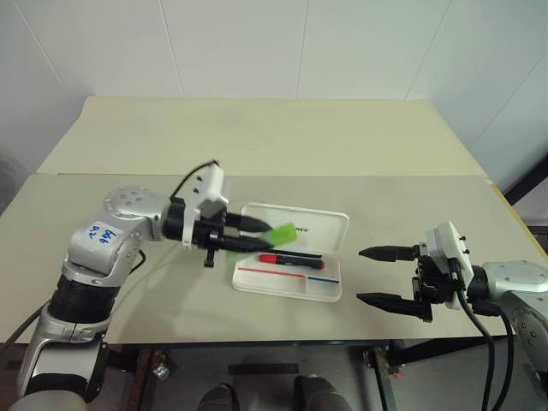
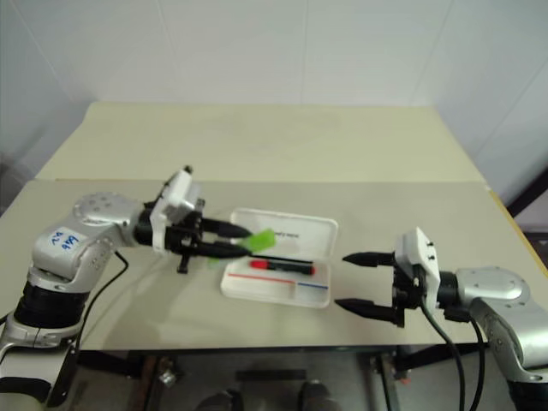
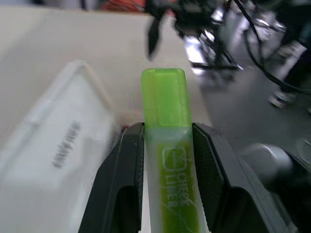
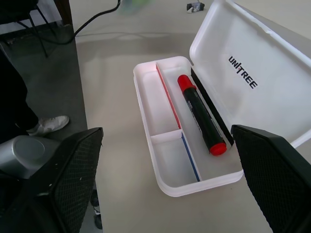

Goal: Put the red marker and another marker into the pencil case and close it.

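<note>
Two hands: left hand (image 1: 250,234) clenched on the green marker (image 1: 278,234), over the pencil case (image 1: 330,224); right hand (image 1: 379,275) released, beside the case
Red marker (image 1: 289,258): inside the open case
Case: on the counter (image 1: 171,291)

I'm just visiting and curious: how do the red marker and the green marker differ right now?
The red marker lies flat in the long compartment of the open pencil case; the green marker is held in the air by the left gripper. The red marker is slim with a black middle; the green marker is stubbier and translucent lime. Both are capped markers.
</note>
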`<action>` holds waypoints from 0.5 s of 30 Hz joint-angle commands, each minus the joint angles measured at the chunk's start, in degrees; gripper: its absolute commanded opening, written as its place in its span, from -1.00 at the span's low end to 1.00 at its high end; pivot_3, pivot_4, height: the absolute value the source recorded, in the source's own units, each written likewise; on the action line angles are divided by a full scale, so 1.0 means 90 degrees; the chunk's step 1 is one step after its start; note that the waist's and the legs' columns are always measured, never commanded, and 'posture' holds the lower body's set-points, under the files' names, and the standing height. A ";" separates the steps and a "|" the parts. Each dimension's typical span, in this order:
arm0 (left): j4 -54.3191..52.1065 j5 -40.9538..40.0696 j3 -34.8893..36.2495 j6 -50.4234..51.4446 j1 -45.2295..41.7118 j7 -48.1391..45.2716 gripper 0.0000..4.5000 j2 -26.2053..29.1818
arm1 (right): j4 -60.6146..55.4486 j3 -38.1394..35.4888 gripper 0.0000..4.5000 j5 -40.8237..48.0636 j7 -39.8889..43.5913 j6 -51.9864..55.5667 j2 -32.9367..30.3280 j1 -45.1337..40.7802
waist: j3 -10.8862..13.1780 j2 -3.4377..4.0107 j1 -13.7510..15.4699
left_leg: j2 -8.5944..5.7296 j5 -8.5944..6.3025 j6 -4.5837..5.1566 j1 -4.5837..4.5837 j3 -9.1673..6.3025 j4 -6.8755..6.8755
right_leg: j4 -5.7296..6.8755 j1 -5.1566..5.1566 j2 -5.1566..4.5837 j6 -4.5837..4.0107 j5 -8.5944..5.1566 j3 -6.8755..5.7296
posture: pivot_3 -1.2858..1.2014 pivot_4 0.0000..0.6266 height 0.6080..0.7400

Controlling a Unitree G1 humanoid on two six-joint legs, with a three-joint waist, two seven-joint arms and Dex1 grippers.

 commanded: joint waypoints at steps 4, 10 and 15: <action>0.0472 0.0919 -0.0927 -0.0765 -0.0415 -0.0630 -0.52 0.0159 | -0.0194 -0.0161 1.00 -0.0101 -0.0218 -0.0213 -0.0091 0.0068 | 0.0000 0.0000 0.0028 | -0.0002 -0.0003 0.0006 -0.0002 0.0000 0.0012 | -0.0002 0.0005 -0.0001 0.0002 0.0001 0.0002 | 0.03 -0.52 1.00; 0.1351 0.1533 -0.1252 -0.1482 -0.0879 -0.0720 -0.52 -0.0225 | -0.0302 -0.0169 1.00 -0.0104 -0.0428 -0.0232 -0.0033 0.0203 | 0.0000 0.0000 0.0046 | -0.0002 -0.0006 0.0013 -0.0007 -0.0002 0.0022 | -0.0003 0.0005 -0.0002 0.0003 0.0002 0.0002 | 0.03 -0.52 1.00; 0.1650 0.1685 -0.1311 -0.1722 -0.1100 -0.0782 -0.52 -0.0575 | -0.0391 -0.0189 1.00 -0.0041 -0.0472 -0.0292 0.0016 0.0379 | 0.0000 0.0000 0.0079 | -0.0001 -0.0010 0.0019 -0.0010 -0.0001 0.0023 | -0.0003 0.0004 -0.0002 0.0004 -0.0001 0.0002 | 0.03 -0.52 1.00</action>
